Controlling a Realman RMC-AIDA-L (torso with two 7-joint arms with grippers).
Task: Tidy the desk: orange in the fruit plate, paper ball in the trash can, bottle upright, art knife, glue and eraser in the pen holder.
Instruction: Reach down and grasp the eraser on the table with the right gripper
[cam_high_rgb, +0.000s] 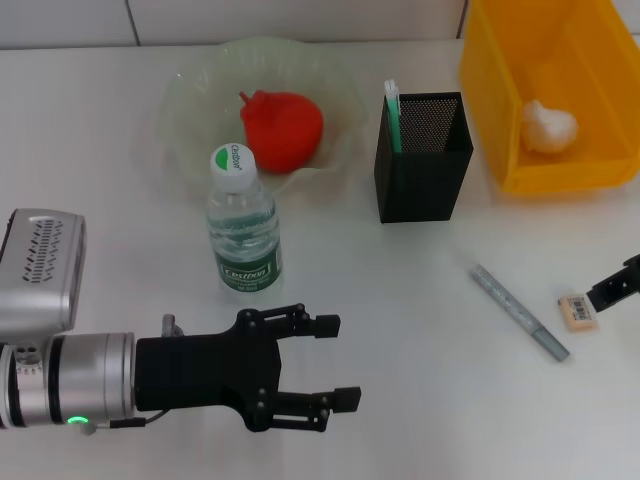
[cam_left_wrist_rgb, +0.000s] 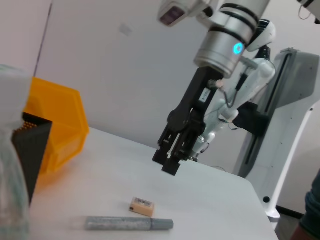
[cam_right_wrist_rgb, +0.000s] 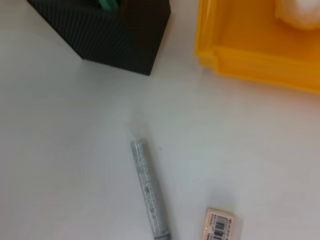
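Head view: your right gripper (cam_high_rgb: 622, 284) hangs at the table's right edge just beside the eraser (cam_high_rgb: 579, 309), apparently the next pick; come straight down over it. The art knife (cam_high_rgb: 518, 311) lies near on its inner side, so keep clear of it. The left gripper (cam_high_rgb: 318, 362) hovers open and empty, near the upright bottle (cam_high_rgb: 243, 223). Left wrist view: right gripper (cam_left_wrist_rgb: 171, 159) above the eraser (cam_left_wrist_rgb: 142, 206), not touching; whether its fingers are parted I cannot tell. Right wrist view: bare table between eraser (cam_right_wrist_rgb: 218, 225) and pen holder (cam_right_wrist_rgb: 107, 30) gives you open room for the carry.
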